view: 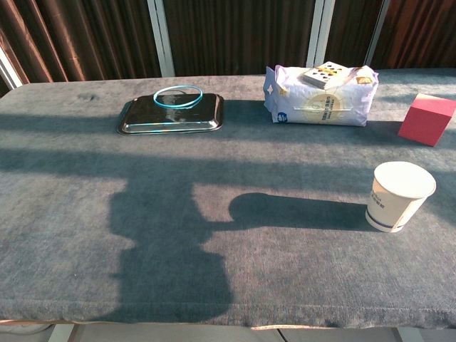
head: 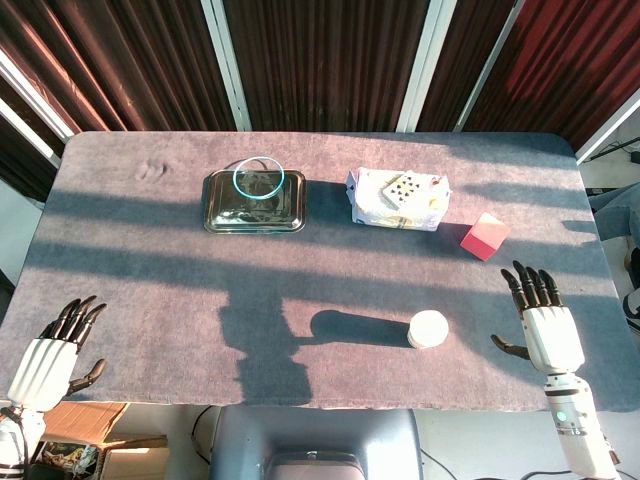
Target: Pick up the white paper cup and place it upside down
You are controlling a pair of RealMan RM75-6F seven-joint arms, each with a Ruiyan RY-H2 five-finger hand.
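Nothing is held yet, so the step in hand is judged to be the reach to the white paper cup [head: 427,329]. The right robot hand [head: 541,322] is seen in the head view lying at 3 o'clock of the cup, near it but apart, with its fingers spread wide and empty. The cup is best approached from that side, and the wall should be closed on lightly, since thin paper is likely to buckle under a hard squeeze. A grasp at mid-height would leave the wrist free for the turn-over. The left robot hand [head: 55,348], at 9 o'clock and well apart from the cup, is likewise open and holding nothing; it is not needed.

The cup stands upright, mouth upward, on the grey counter [head: 150,300] near its front edge, toward the right. In the chest view the cup [view: 397,195] is shown as white and tapered, narrower at the base, with small dark print on its side.
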